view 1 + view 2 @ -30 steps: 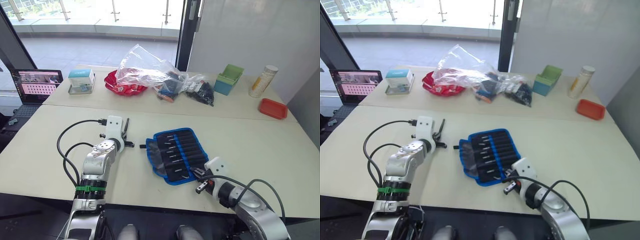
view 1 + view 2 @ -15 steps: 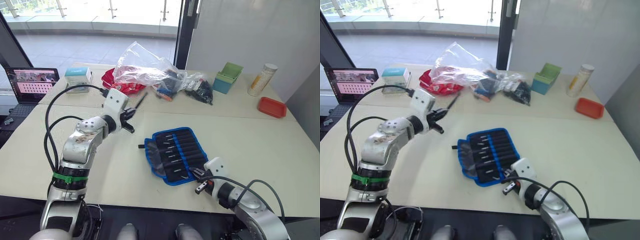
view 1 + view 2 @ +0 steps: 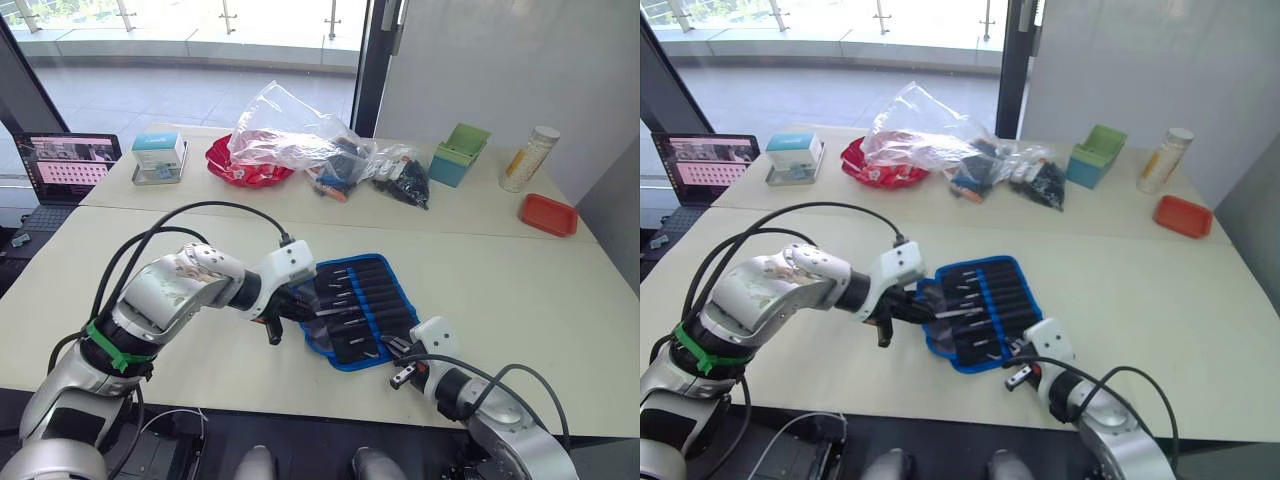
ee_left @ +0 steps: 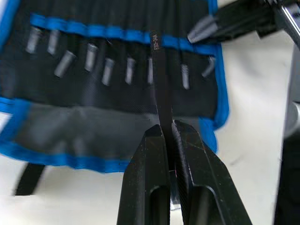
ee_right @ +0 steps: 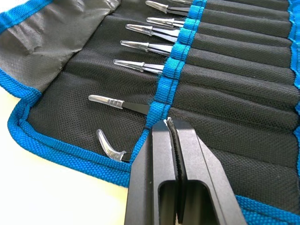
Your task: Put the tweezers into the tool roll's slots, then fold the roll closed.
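Pale table (image 3: 520, 280) with open tool roll (image 3: 358, 310), plastic bag (image 3: 290, 140), red tray (image 3: 547, 215).

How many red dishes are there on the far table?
2. One red dish lies toward the left of the far table, partly under the clear plastic bag. One red tray lies near its right end. The bag may hide others.

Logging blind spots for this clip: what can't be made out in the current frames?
- The far tip of the tweezers held by the left gripper: blurred in the left wrist view, so whether it has entered a slot is unclear.
- The tool roll's left part: hidden behind the left gripper in the eye views.
- Contents of the clear plastic bag: too small.
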